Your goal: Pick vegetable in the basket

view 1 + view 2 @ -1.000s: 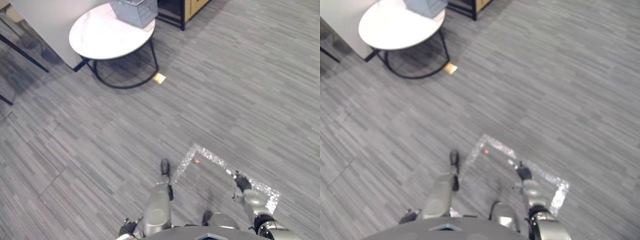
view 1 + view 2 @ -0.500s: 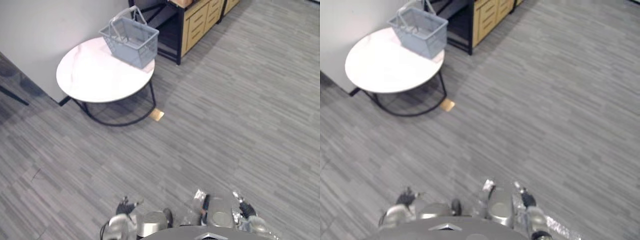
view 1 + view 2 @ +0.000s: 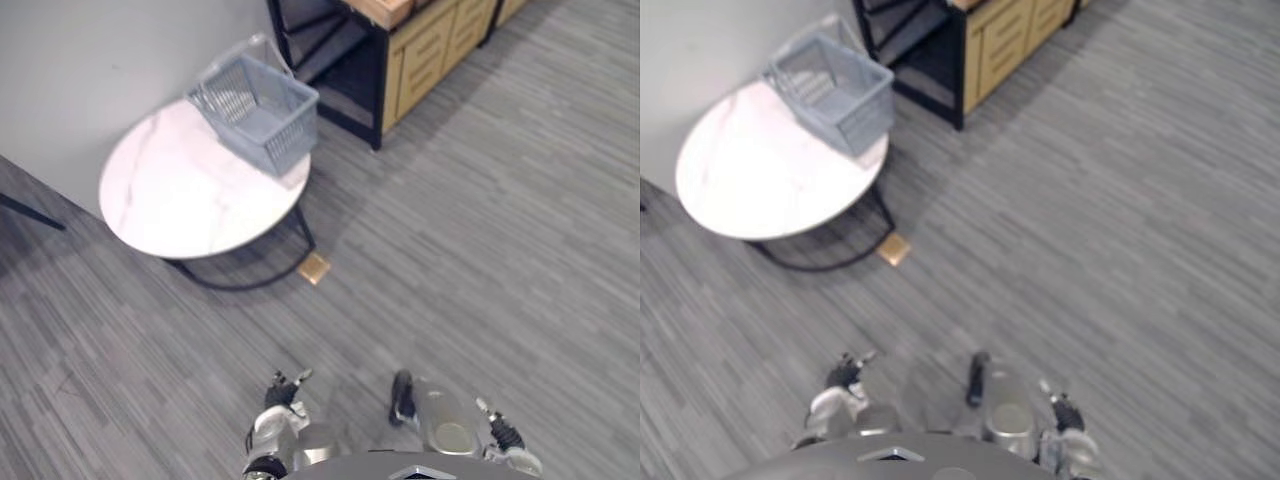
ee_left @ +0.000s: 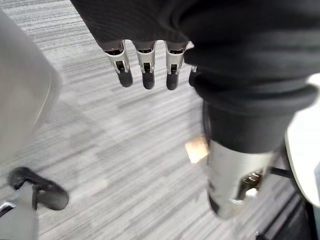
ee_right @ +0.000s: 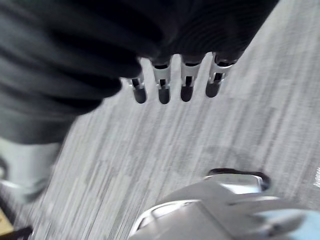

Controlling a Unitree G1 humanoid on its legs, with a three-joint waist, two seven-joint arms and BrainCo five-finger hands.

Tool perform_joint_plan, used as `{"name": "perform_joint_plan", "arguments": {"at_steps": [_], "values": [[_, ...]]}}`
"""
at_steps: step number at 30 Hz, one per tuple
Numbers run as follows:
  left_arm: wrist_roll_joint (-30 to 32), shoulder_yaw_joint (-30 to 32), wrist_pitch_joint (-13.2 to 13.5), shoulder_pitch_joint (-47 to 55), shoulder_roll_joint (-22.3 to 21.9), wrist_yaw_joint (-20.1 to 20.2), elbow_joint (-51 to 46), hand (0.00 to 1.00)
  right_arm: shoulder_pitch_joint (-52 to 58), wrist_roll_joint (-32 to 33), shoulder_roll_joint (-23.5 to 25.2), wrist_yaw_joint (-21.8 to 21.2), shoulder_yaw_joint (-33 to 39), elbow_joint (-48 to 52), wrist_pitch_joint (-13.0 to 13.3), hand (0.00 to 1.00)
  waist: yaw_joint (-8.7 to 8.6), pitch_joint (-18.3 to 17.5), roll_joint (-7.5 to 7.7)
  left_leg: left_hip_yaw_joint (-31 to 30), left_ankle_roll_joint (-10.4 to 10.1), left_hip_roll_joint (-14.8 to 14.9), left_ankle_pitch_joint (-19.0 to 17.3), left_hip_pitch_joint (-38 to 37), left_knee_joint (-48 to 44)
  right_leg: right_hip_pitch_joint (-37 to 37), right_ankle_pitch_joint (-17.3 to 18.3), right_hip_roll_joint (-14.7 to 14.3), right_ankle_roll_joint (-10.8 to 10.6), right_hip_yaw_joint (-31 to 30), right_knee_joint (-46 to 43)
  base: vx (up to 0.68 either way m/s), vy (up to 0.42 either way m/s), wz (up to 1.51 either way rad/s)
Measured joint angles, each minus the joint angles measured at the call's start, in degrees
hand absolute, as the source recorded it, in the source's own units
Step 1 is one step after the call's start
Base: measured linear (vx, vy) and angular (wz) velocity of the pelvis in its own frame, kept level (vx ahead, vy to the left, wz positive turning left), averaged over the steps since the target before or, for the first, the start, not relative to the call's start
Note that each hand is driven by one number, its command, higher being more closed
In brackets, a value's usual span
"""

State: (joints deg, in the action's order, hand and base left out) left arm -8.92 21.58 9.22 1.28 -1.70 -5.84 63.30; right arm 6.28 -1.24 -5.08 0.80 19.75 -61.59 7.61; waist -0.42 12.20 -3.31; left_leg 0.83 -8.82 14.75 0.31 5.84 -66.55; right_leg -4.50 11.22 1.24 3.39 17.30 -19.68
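A grey mesh basket (image 3: pixel 257 112) with a raised handle stands on the far edge of a round white table (image 3: pixel 190 195), well ahead and to my left. Its visible inside is bare mesh. My left hand (image 3: pixel 281 393) hangs low at the bottom of the left eye view, far from the table, its fingers (image 4: pixel 144 72) relaxed over the carpet with nothing in them. My right hand (image 3: pixel 503 438) hangs at the bottom right, its fingers (image 5: pixel 172 84) also straight and holding nothing.
The table stands on a black wire frame against a light wall (image 3: pixel 90 60). A wooden cabinet (image 3: pixel 432 42) with a black frame stands just right of the basket. A small tan piece (image 3: pixel 314 268) lies on the grey carpet by the table's foot.
The whole picture has shifted, so the camera has moved: table and basket now sit nearer and lower in view. Both hands still hang low and hold nothing.
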Motion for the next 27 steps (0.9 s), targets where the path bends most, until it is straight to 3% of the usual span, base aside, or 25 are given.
{"name": "perform_joint_plan", "arguments": {"at_steps": [3, 5, 6, 7, 8, 10, 12, 13, 16, 17, 18, 20, 22, 24, 27], "values": [[-1.5, 2.9, 0.1, 2.6, 0.5, 0.5, -1.9, 0.00, 0.3, 0.0, -0.6, 0.2, -1.6, 0.0, -0.1, 0.00, 1.37, -0.4, 0.49, 6.1, 1.9, -0.6, -4.4, 8.8, 0.0, 8.8, 0.9, -0.3, -1.1, -1.0, 7.5, 0.47, -0.121, -0.14], [-1.2, 3.0, 0.0, 3.3, 1.1, 0.6, -1.6, 0.00, -0.3, 0.2, -1.0, 0.2, -2.2, 0.0, -0.2, 0.00, 2.27, -0.3, 0.65, 9.1, 3.5, -1.6, -7.5, 13.5, 8.3, 12.6, 0.8, -0.4, -2.4, -1.6, 10.8, 0.41, -0.025, -0.18], [-1.0, 2.9, -0.2, 4.4, 1.8, 0.6, -0.4, 0.00, -1.7, 0.6, -0.8, 0.2, -2.3, 0.0, -0.2, 0.00, 2.61, -0.4, 1.29, 12.1, 4.1, -2.1, -8.5, 13.8, 19.1, 15.1, 0.6, -0.3, -3.0, -2.3, 12.9, 0.59, 0.052, -0.42], [-0.9, 2.9, -0.8, 5.2, 2.0, 0.5, 0.8, 0.00, -2.8, 1.7, -0.3, 0.1, -2.4, 0.1, 0.2, 0.00, 2.70, -0.5, 1.84, 15.6, 5.6, -2.7, -7.5, 12.8, 32.5, 17.3, 0.8, 0.1, -3.9, -2.5, 14.8, 0.60, 0.075, -0.40], [-1.1, 3.4, -1.1, 5.7, 2.0, 0.4, 1.0, 0.00, -3.2, 1.9, -0.1, 0.1, -2.5, 0.5, 0.4, 0.00, 2.76, -0.6, 1.97, 16.8, 6.9, -3.1, -6.5, 12.2, 38.8, 18.4, 1.3, 0.3, -4.6, -2.5, 15.6, 0.59, 0.123, -0.23], [-1.0, 3.4, -1.1, 7.1, 2.1, -0.1, 1.9, 0.00, -3.2, 1.8, 0.1, 0.2, -5.0, 1.7, 1.2, 0.00, 3.38, -0.9, 2.21, 20.9, 9.0, -4.0, -2.4, 11.0, 56.1, 23.8, 4.2, 1.7, -8.0, -2.1, 18.0, 0.54, 0.218, -0.02], [-0.7, 2.7, -1.1, 7.6, 3.0, -0.2, 2.8, 0.00, -2.4, 1.2, -0.2, 0.2, -6.3, 0.9, 1.2, 0.00, 3.89, -2.2, 3.05, 22.9, 11.0, -5.1, 3.0, 11.4, 54.7, 25.2, 5.8, 3.7, -9.7, -2.3, 17.4, 0.49, 0.245, 0.16], [0.9, 0.1, -1.1, 7.6, 4.4, -0.2, 3.8, 0.00, -1.8, 1.2, 0.1, 0.0, -7.1, -0.5, 1.1, 0.00, 3.66, -4.4, 4.10, 23.6, 12.3, -7.2, 4.5, 11.8, 54.8, 24.0, 5.7, 5.7, -9.7, -2.2, 14.8, 0.69, 0.343, 0.43], [2.8, -3.5, -1.1, 7.3, 6.9, -0.6, 4.2, 0.00, -1.1, -0.4, 1.1, -0.1, -7.5, -2.7, 1.0, 0.00, 3.51, -6.2, 6.81, 22.1, 14.7, -12.3, 2.8, 10.3, 56.5, 17.7, 2.6, 9.8, -9.3, -5.3, 0.2, 0.56, 0.272, 0.63], [3.1, -3.8, -1.1, 7.3, 7.8, -0.7, 4.5, 0.00, -0.8, -1.2, 1.2, -0.2, -7.2, -3.5, 1.1, 0.00, 3.43, -6.0, 7.59, 21.2, 15.2, -13.8, 1.0, 7.5, 56.6, 14.6, -2.7, 11.0, -9.2, -7.9, -10.2, 0.71, 0.303, 0.63], [3.1, -4.2, -1.7, 7.3, 8.1, -0.7, 4.7, 0.00, -0.8, -1.3, 0.9, -0.1, -6.7, -4.5, 1.0, 0.00, 3.18, -5.8, 7.76, 19.8, 15.2, -14.7, -0.8, 3.7, 57.4, 10.9, -9.9, 12.2, -10.5, -8.9, -22.0, 0.69, 0.282, 0.57], [3.0, -6.9, -2.4, 7.4, 8.8, -0.7, 5.0, 0.00, -0.2, -2.5, 0.7, -0.2, -6.6, -4.5, 1.2, 0.00, 1.94, -5.4, 7.56, 16.8, 15.1, -16.4, -2.8, -3.0, 59.2, 5.6, -9.7, 14.2, -10.6, -8.6, -37.7, 0.49, 0.174, 0.67], [3.0, -11.2, -2.3, 6.3, 10.0, -0.6, 4.9, 0.00, 1.1, -3.3, 0.5, -0.4, -6.5, -4.4, 1.1, 0.00, 1.33, -5.0, 7.47, 13.0, 13.2, -17.2, -4.6, -10.4, 62.8, -0.1, -4.7, 14.2, -9.7, -7.1, -42.2, 0.46, 0.075, 0.90], [3.1, -11.7, -2.3, 5.0, 10.2, -0.6, 4.9, 0.00, 1.3, -3.5, 0.5, -0.6, -5.9, -4.5, 1.1, 0.00, 1.16, -5.0, 7.36, 10.5, 12.3, -17.0, -6.2, -12.7, 63.4, -4.3, -1.3, 14.3, -9.3, -5.1, -37.5, 0.40, -0.048, 0.83], [3.0, -11.1, -2.3, 3.6, 9.5, -0.6, 4.5, 0.00, 1.5, -3.8, 0.5, -0.7, -3.9, -4.9, 0.3, 0.00, 0.17, -4.8, 6.39, 4.4, 10.9, -15.8, -8.4, -14.3, 63.3, -7.2, -0.7, 11.7, -9.1, -5.6, -14.8, 0.36, -0.164, 0.95]]}}
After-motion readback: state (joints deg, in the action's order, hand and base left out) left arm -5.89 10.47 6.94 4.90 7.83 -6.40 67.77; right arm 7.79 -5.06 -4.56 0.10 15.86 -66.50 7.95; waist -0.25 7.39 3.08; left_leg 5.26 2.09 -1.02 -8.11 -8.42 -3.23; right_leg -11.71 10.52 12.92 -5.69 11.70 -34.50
